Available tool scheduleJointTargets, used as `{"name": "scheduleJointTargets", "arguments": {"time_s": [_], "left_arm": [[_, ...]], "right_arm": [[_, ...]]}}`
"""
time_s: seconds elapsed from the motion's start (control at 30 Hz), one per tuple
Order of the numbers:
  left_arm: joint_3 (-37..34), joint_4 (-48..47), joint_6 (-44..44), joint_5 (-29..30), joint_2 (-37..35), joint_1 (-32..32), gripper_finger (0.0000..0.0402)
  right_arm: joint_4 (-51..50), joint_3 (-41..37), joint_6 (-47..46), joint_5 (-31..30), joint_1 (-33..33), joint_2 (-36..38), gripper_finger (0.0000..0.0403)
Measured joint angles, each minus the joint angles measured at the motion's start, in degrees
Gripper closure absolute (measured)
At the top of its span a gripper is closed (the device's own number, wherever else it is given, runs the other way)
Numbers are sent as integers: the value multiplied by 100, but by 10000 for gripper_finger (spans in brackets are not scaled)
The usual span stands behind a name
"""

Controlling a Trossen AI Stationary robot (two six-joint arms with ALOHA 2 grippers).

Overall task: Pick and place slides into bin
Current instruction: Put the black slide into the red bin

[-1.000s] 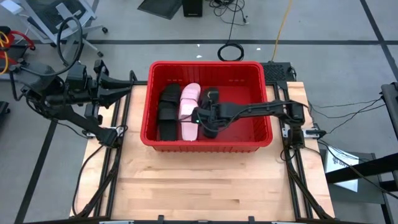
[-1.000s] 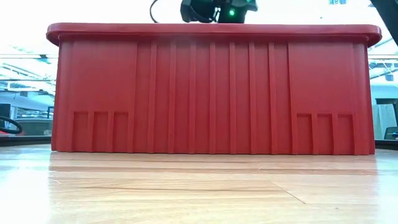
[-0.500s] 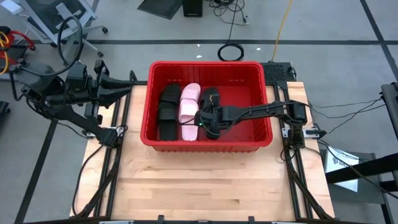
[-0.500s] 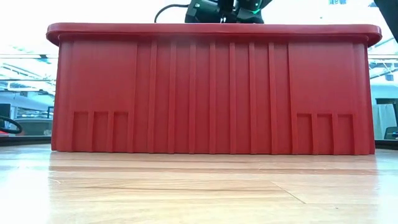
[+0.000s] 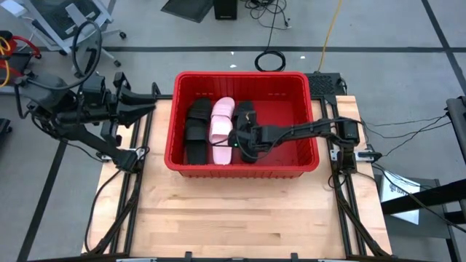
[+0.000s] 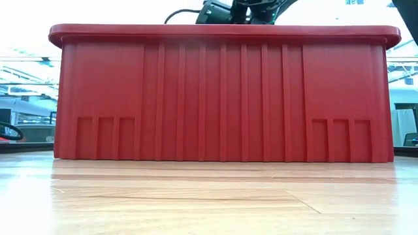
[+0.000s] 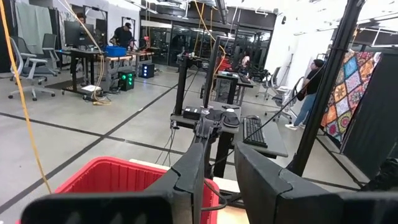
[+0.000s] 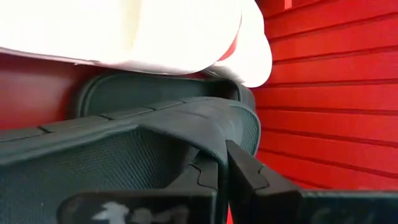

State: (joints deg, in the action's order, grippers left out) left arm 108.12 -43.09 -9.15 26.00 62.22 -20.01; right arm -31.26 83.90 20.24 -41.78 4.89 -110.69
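Reaching into the red bin (image 5: 291, 84) at frame centre, the right claw (image 5: 240, 143) is closed on a black slide (image 5: 246, 131) to lay it beside the pink one (image 5: 220, 120), while the narrow left claw (image 5: 149, 102) waits upper left.

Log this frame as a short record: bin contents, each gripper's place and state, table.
bin: red, on the table's far half
contents: black slides, a pink slide, another black slide
right gripper: inside the bin, shut, down among the slides; the strap of a black slide lies against its fingers
left gripper: parked off the table's left edge, holding nothing
table: no slides outside the bin
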Motion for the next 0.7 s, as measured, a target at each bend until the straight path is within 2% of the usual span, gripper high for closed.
{"name": "scheduleJointTargets", "arguments": {"time_s": [0.2, 0.7], "left_arm": [[0, -4, -158, -48, 59, 0, 314], [0, -7, -159, -48, 79, 0, 314]], "right_arm": [[152, -2, 41, 285, 119, 0, 403], [291, -2, -269, 455, 144, -2, 395]]}}
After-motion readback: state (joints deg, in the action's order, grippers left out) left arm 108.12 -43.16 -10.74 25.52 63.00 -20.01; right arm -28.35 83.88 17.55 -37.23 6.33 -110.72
